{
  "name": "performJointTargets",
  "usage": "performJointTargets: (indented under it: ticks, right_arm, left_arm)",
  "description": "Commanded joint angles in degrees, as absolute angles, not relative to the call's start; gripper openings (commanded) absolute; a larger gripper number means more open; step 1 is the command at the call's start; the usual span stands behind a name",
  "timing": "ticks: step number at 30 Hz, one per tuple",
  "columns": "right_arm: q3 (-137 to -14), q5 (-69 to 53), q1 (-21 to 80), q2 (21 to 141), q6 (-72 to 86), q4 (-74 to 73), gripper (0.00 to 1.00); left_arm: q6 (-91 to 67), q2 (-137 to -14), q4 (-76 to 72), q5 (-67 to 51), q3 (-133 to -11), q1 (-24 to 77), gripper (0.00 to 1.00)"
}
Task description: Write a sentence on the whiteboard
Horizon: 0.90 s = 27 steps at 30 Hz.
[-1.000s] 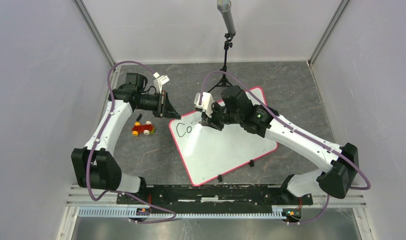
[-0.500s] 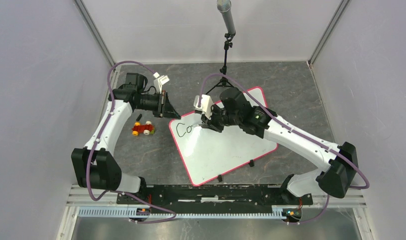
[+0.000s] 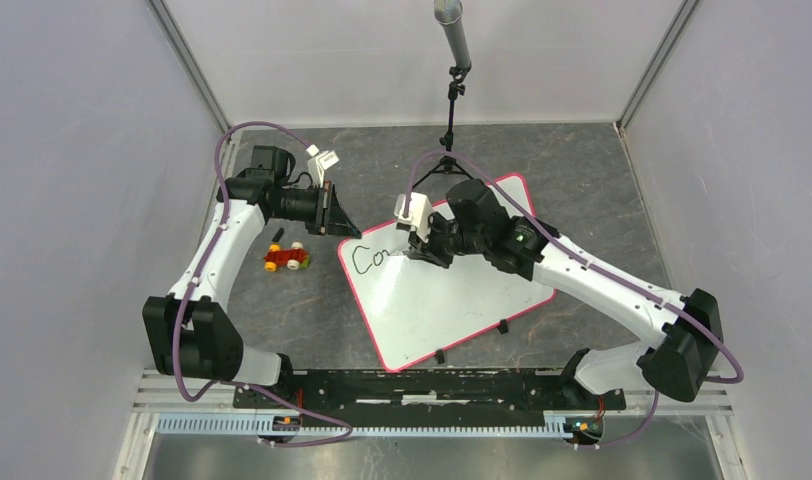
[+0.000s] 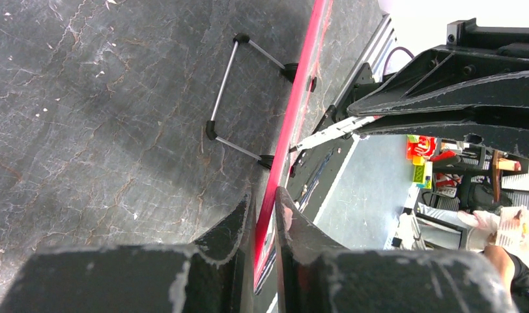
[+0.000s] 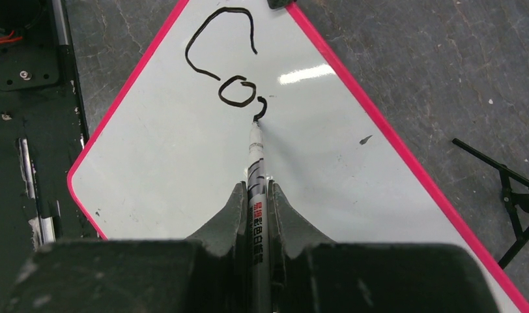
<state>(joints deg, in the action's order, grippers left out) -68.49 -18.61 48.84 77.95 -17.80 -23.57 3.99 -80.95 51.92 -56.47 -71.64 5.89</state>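
Note:
The whiteboard, white with a pink-red rim, lies tilted on the dark table. My left gripper is shut on its far left corner; the left wrist view shows the red rim edge-on between the fingers. My right gripper is shut on a grey marker with its tip on the board. The sentence reads "Co" in black, with a short new stroke beside the "o". It also shows in the top view.
A red and yellow toy car sits left of the board, with a small black cap beside it. A microphone stand rises behind the board. Small black clips hold the board's near edge.
My right gripper has moved the marker to the right across the board. The writing has grown from "Co" to "Co" plus a new stroke. The left arm has not moved.

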Motion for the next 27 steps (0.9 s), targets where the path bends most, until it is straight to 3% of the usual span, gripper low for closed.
performJointTargets:
  ticks: [1, 27]
  right_arm:
    - [-66.5, -18.7, 49.4, 77.1, -18.0, -24.1, 0.0]
    - [-72.7, -17.8, 45.5, 78.9, -19.6, -25.5, 0.0]
  left_arm:
    - [7.1, -81.2, 52.3, -56.3, -73.7, 6.8, 0.02]
    - [7.0, -81.3, 52.3, -56.1, -73.7, 6.9, 0.02]
